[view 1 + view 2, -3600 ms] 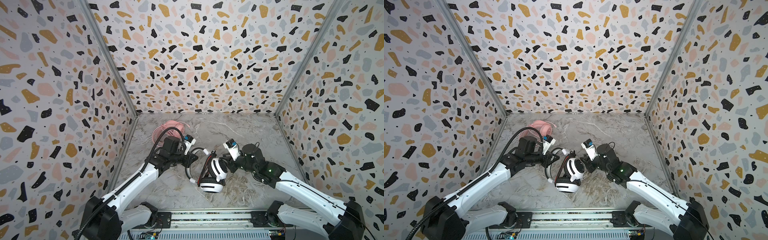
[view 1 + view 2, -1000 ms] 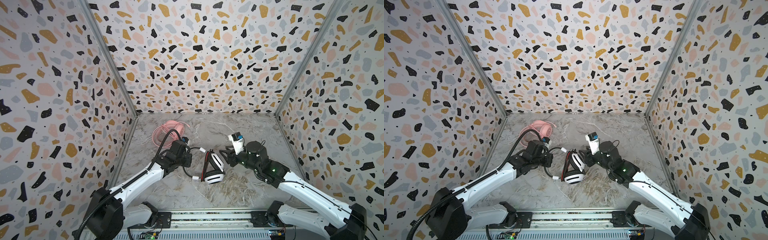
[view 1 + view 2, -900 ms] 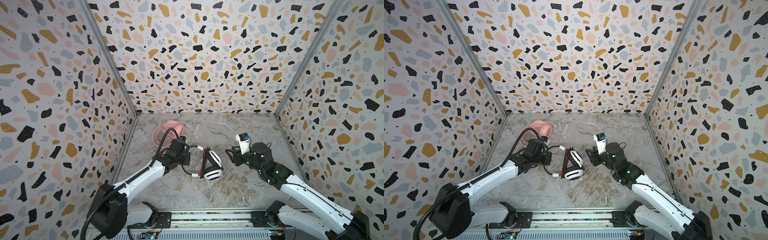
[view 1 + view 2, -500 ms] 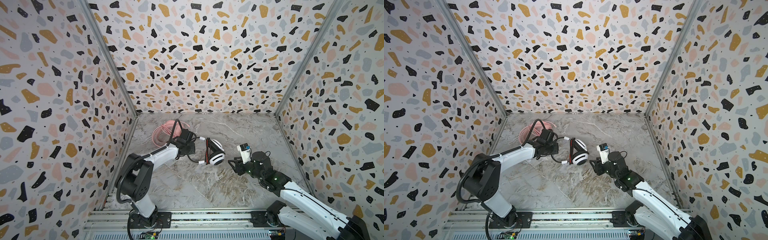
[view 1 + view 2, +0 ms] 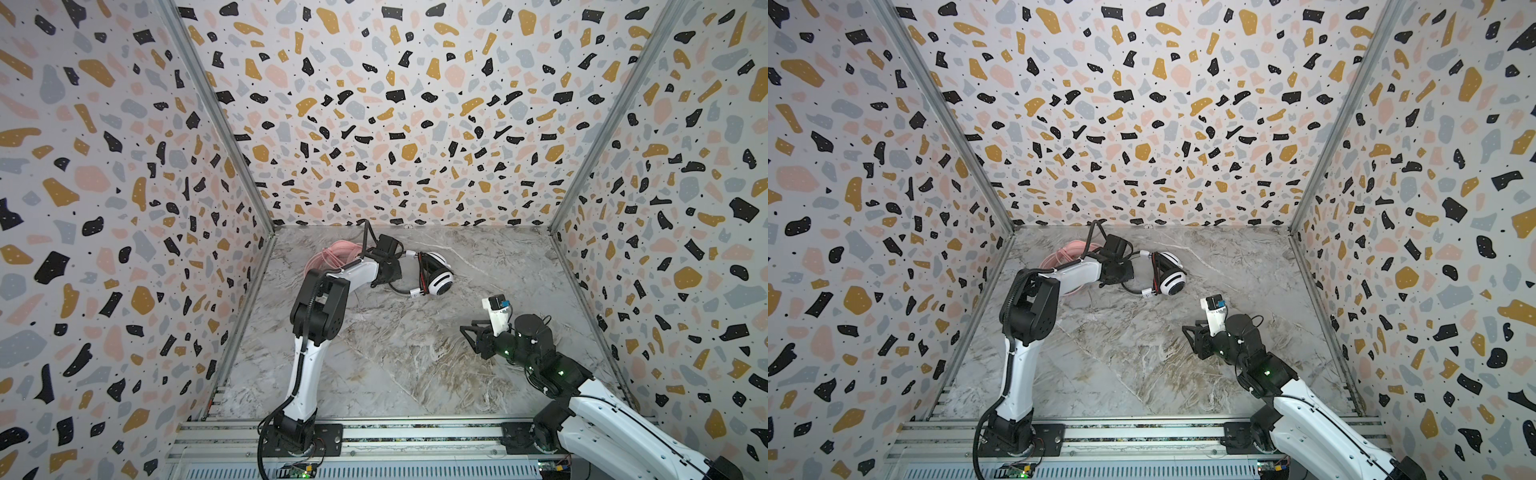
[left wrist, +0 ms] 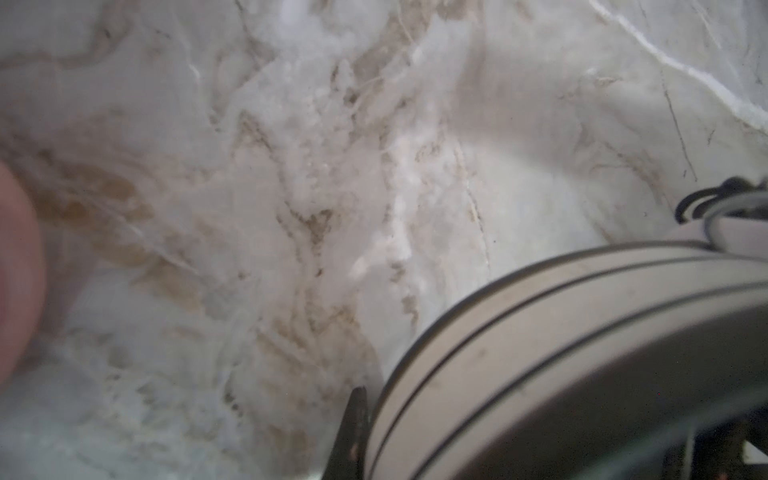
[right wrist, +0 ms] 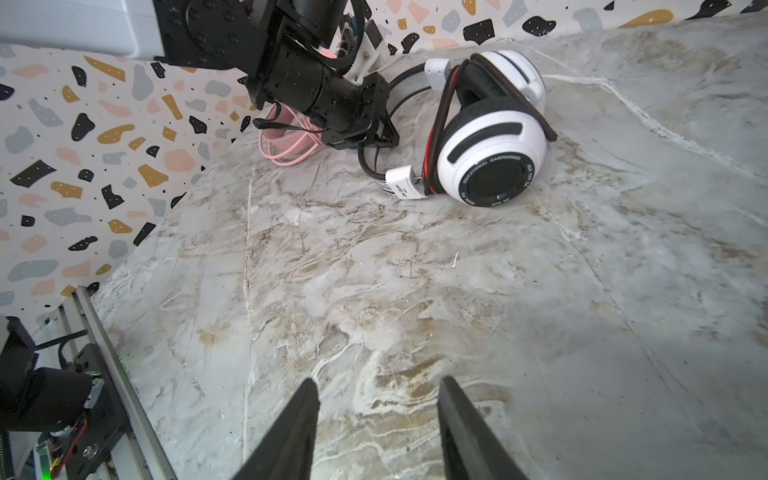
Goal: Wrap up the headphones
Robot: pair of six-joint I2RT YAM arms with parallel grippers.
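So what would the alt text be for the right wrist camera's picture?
White-and-black headphones lie on a marble-look table, their thin band gripped by the left end effector; a pink cable coils beside it. The right end effector hangs open and empty in the foreground.

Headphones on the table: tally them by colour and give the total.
Pink headphones: 1
White-and-black headphones: 1
Total: 2
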